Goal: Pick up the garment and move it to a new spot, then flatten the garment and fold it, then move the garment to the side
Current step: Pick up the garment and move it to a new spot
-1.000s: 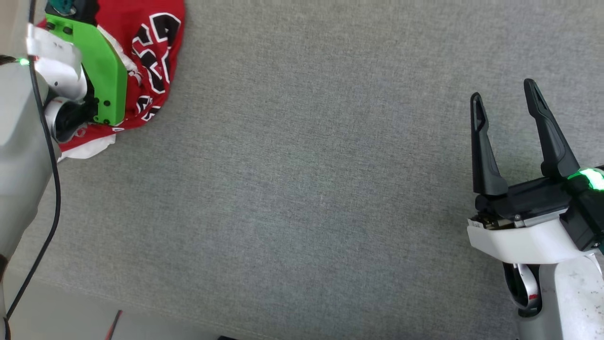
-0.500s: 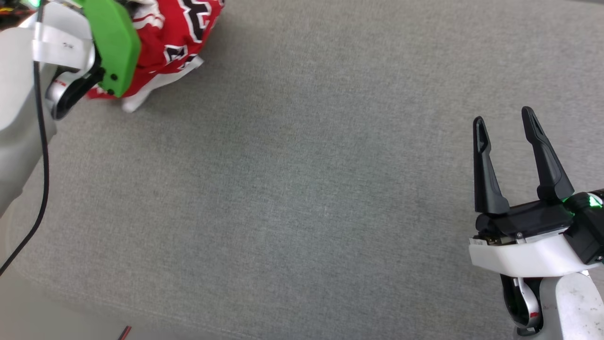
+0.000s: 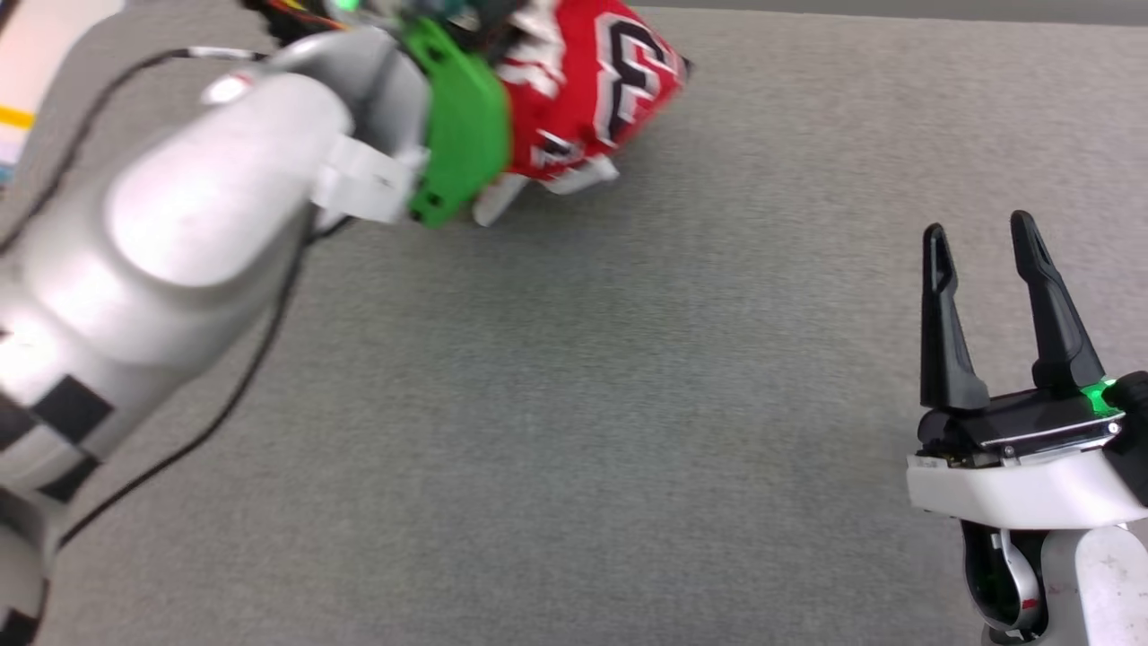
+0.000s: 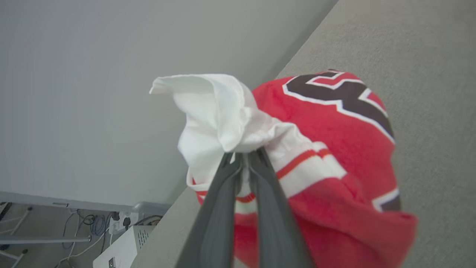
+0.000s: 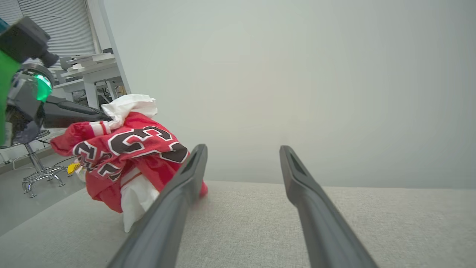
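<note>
Both left fingers (image 4: 217, 208) pinch the bunched garment (image 4: 334, 156); right fingers (image 3: 943, 341) stand spread apart.

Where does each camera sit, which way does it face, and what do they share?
Head: above, looking down at the grey surface, left forearm, open right gripper.
Left wrist: along the left gripper, shut on the garment.
Right wrist: low across the surface, between its open fingers, toward the garment.
Shared: all show the garment.
</note>
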`<state>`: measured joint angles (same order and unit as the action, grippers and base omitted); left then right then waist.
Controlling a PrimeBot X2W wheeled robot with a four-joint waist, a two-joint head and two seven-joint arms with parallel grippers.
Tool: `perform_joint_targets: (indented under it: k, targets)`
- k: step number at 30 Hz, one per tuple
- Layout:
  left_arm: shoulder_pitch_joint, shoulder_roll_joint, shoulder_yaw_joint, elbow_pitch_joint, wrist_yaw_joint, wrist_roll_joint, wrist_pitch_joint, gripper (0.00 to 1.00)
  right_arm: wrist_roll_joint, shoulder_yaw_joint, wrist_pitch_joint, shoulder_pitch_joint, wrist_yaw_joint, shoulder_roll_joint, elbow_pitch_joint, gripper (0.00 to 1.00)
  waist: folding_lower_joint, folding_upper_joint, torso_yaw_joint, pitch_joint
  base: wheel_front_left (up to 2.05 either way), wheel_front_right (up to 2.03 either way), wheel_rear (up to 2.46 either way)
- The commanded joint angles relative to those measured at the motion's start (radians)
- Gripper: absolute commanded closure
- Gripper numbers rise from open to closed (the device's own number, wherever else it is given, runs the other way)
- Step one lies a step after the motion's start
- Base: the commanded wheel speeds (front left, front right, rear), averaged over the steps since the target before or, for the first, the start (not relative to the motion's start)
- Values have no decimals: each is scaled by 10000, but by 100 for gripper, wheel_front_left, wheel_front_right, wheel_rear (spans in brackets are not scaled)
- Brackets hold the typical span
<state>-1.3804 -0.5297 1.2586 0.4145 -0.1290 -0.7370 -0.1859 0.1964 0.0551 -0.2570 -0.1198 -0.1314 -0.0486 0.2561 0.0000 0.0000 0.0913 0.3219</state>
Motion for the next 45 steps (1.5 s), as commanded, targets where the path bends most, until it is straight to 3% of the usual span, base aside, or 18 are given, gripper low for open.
perform_joint_targets:
  k: [1, 6, 17, 23, 28, 29, 30, 38, 41, 45]
  targets:
    - [-69, 303, 71, -138, -17, 96, 32, 100, 128, -75, -47, 12, 7, -17, 71, 0, 0, 0, -848, 111, 0, 0, 0]
    - [305, 1461, 205, -277, -17, 352, -82, 100, 351, -175, -47, -120, 7, -17, 114, 0, 0, 0, -1631, 422, 0, 0, 0]
    - [2838, 3637, 215, -720, -17, 2459, -1332, 100, 643, -900, -47, -351, 7, -17, 258, 0, 0, 0, -2571, 1071, 0, 0, 0]
    - [4380, 4047, 216, -1035, -17, 3128, -2056, 100, 677, -1031, -47, -506, 7, -17, 293, 0, 0, 0, -2687, 1290, 0, 0, 0]
    - [4793, 4135, 216, -1034, -17, 3246, -1996, 100, 620, -981, -47, -542, 7, -17, 245, 0, 0, 0, -2586, 1310, 0, 0, 0]
    - [4711, 4149, 216, -948, -17, 3302, -1702, 71, 597, -987, -47, -527, 7, -17, 236, 0, 0, 0, -2518, 1268, 0, 0, 0]
    - [4608, 4170, 216, -870, -17, 3332, -1340, 0, 581, -995, -47, -507, 7, -17, 230, 0, 0, 0, -2467, 1233, 0, 0, 0]
    - [3725, 4488, -52, 489, 10, 2793, 2967, 0, 479, -1302, -47, -174, 7, -16, 100, 0, 0, 0, -1889, 368, 0, 0, 0]
    - [3724, 4597, -558, 851, 471, 2821, 4109, 0, 482, -1386, -47, 11, 7, -16, 20, 0, 0, 0, -1638, -22, 0, 0, 0]
    - [3959, 4528, -1299, 957, 1304, 3029, 4451, 0, 425, -1391, -47, 238, 7, -16, -86, 0, 0, 0, -1319, -421, 0, 0, 0]
